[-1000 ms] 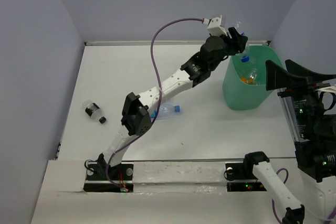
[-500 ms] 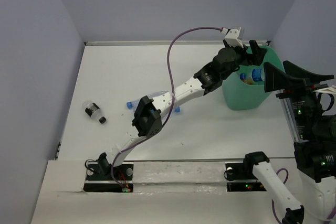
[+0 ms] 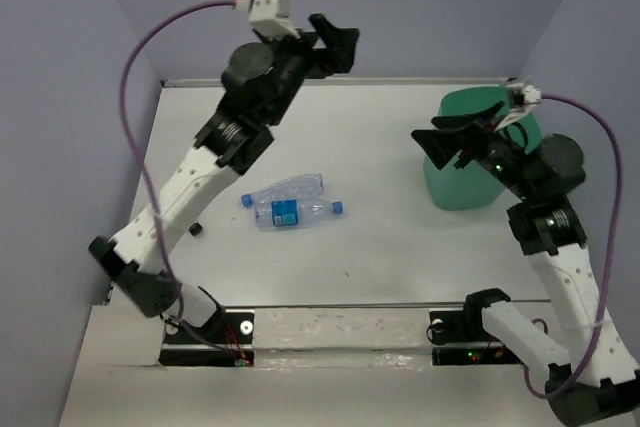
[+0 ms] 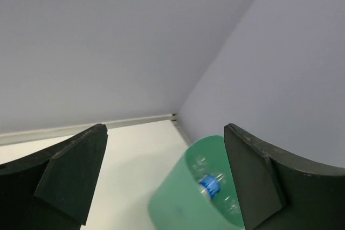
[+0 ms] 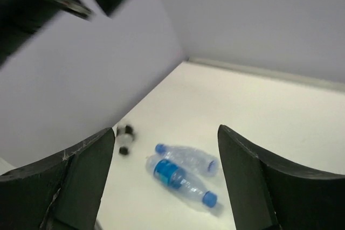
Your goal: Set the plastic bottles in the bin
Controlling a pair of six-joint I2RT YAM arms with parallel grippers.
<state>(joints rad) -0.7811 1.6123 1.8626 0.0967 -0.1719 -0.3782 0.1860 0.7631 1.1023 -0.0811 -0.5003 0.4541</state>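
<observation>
Teal-green and tapered, the plastic bin [image 3: 468,187] no longer has the left gripper [image 3: 338,45] over it. That arm has swung up and far to the left of the bin, and its jaws are spread wide with nothing between them. The right gripper [image 3: 440,139], earlier raised to the right of the bin, now overlaps the bin's left rim in the overhead view. It points away from the bin, its fingers well apart and empty. The white surface [image 3: 390,242] carrying the bin meets pale lilac walls [image 3: 420,7] just behind it. Well left of the bin, two clear plastic bottles [image 3: 290,202] with blue caps lie side by side, touching. Farther left of the bin lies a small dark-capped bottle [image 5: 125,137]. Inside the bin, the left wrist view shows a blue-labelled clear bottle [image 4: 210,186] among other clear shapes too faint to count.
</observation>
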